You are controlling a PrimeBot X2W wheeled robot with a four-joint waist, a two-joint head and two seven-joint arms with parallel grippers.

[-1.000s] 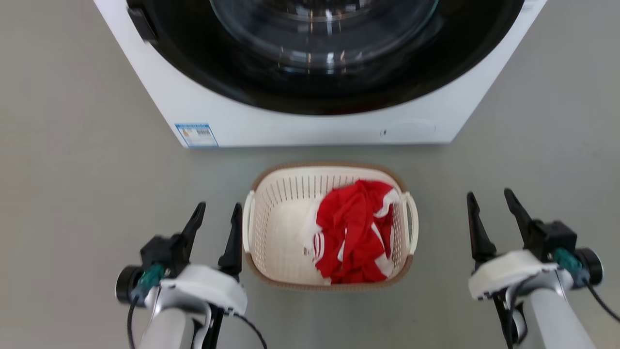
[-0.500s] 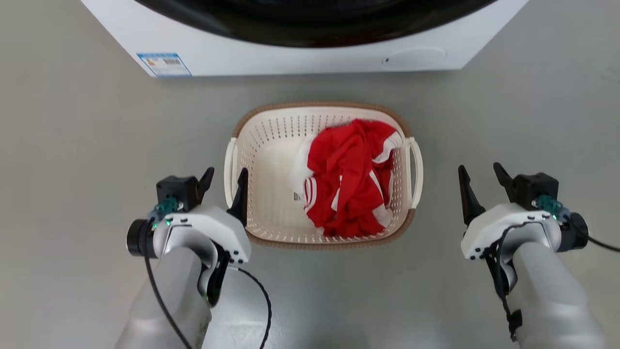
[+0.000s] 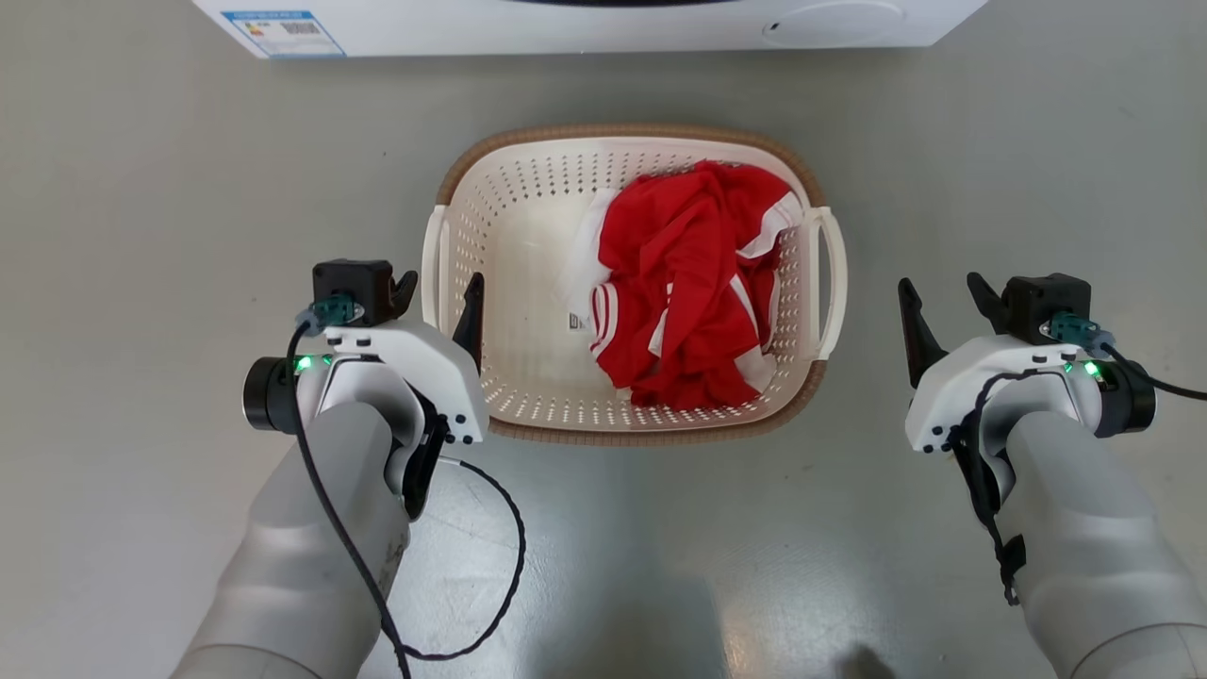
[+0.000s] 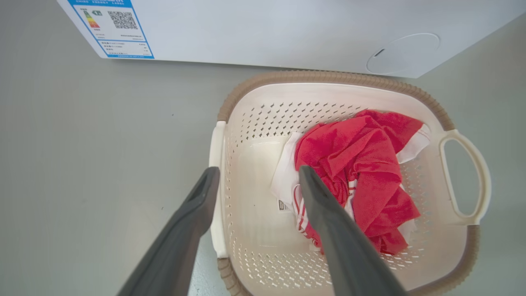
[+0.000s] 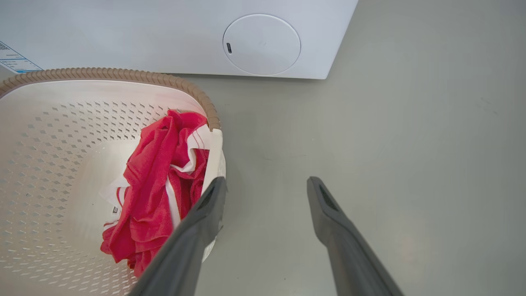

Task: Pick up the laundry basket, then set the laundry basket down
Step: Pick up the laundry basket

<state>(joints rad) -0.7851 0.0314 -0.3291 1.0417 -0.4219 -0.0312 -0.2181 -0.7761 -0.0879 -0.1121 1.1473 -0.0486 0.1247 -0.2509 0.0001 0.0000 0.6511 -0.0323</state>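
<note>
Left gripper [image 3: 441,279] straddles laundry basket [image 3: 528,184] (handle [image 3: 431,247])

the laundry basket [image 5: 123,75], cream and perforated with a brown woven-look rim, sits on the grey floor [image 5: 411,164]. a crumpled red and white garment [image 5: 156,181] lies inside it, heaped against the side wall nearest the right gripper [image 5: 267,183]. the gripper's jaws stand wide apart. one dark finger [image 5: 197,230] crosses the basket's white side handle [image 5: 213,156]; contact cannot be told. the other lies over bare floor beside the basket. beyond the basket stands a white washer [image 5: 123,33] with a round cover [image 5: 261,44].
</note>
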